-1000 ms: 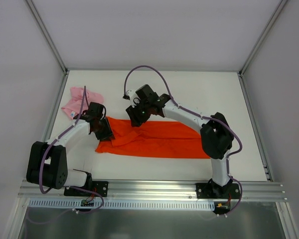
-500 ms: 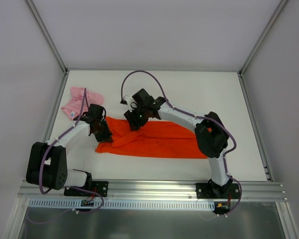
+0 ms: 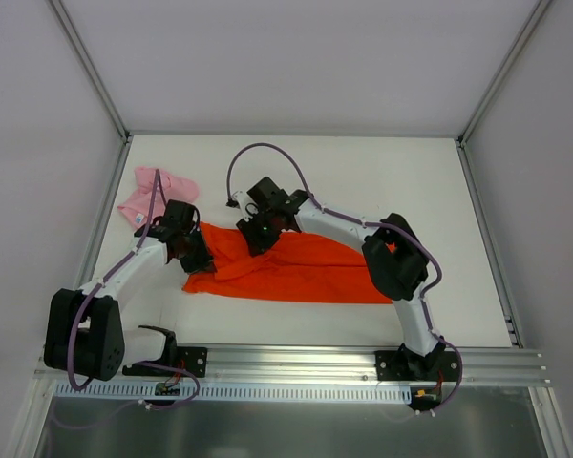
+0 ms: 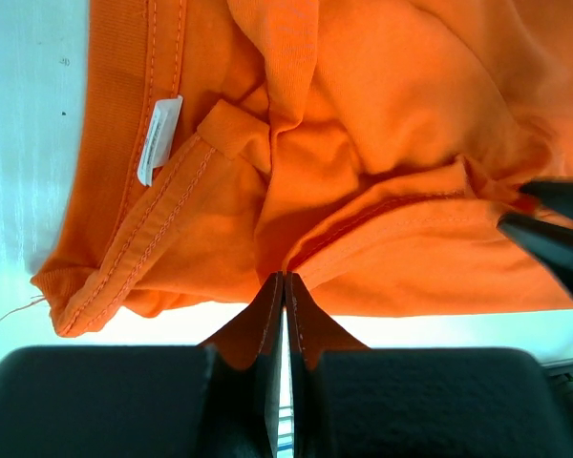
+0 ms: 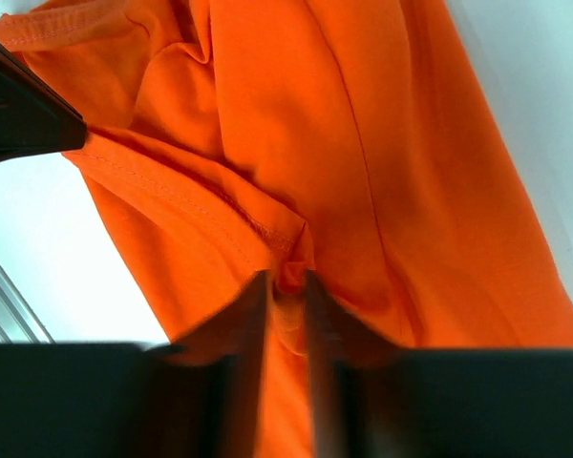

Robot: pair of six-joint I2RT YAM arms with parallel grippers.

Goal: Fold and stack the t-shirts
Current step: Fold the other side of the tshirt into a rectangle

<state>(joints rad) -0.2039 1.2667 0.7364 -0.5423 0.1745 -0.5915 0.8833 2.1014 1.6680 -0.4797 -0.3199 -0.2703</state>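
Observation:
The orange-red t-shirt [image 3: 296, 269] lies folded in a long band across the table's middle. My left gripper [image 3: 193, 250] is shut on its left end; in the left wrist view the jaws [image 4: 284, 279] pinch a hemmed fold, with the collar and white label [image 4: 159, 139] to the left. My right gripper [image 3: 258, 236] is closing on a fold of the same shirt near its upper left; in the right wrist view cloth [image 5: 296, 143] bunches between the fingers. The pale pink t-shirt [image 3: 153, 194] lies crumpled at the far left, behind the left arm.
Metal frame rails [image 3: 105, 205] border the table on the left and right, and white walls rise behind them. A rail with the arm bases [image 3: 286, 363] runs along the near edge. Bare white table [image 3: 382, 181] lies beyond the orange shirt.
My right gripper has moved down to the cloth. My left arm has shifted slightly left and its base joint has turned. The shirt's left part lies much as before.

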